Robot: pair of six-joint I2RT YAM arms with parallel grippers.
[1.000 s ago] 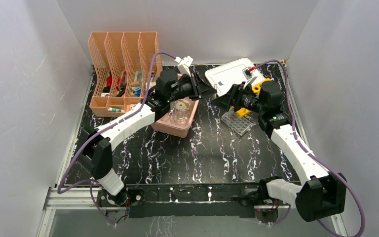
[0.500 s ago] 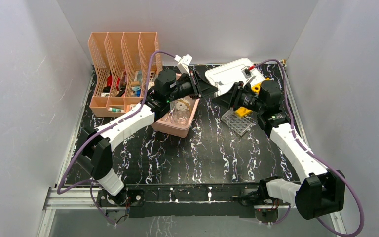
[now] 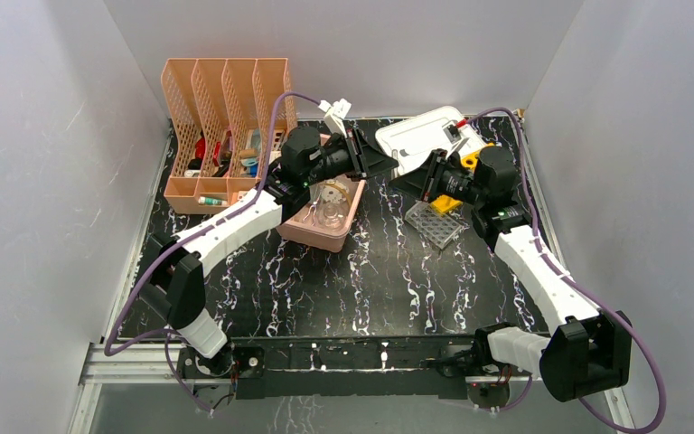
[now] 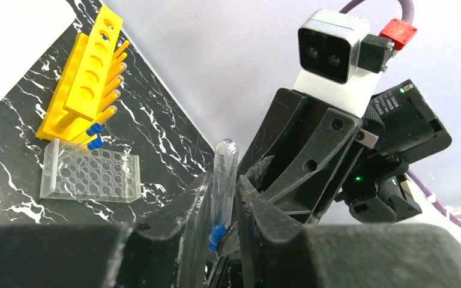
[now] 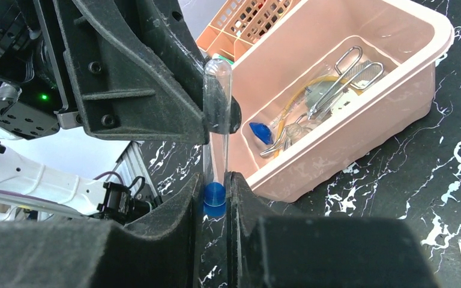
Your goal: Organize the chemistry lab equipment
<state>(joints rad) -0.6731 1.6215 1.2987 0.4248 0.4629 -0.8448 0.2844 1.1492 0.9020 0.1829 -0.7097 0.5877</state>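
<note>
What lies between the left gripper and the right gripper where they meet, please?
A clear test tube with a blue cap, gripped in both sets of jaws, as both wrist views show.

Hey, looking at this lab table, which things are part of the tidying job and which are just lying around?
Part of the job: test tube, yellow rack, clear rack, tweezers, blue clip, pink tub.

Just there: peach file holder, white lid.
</note>
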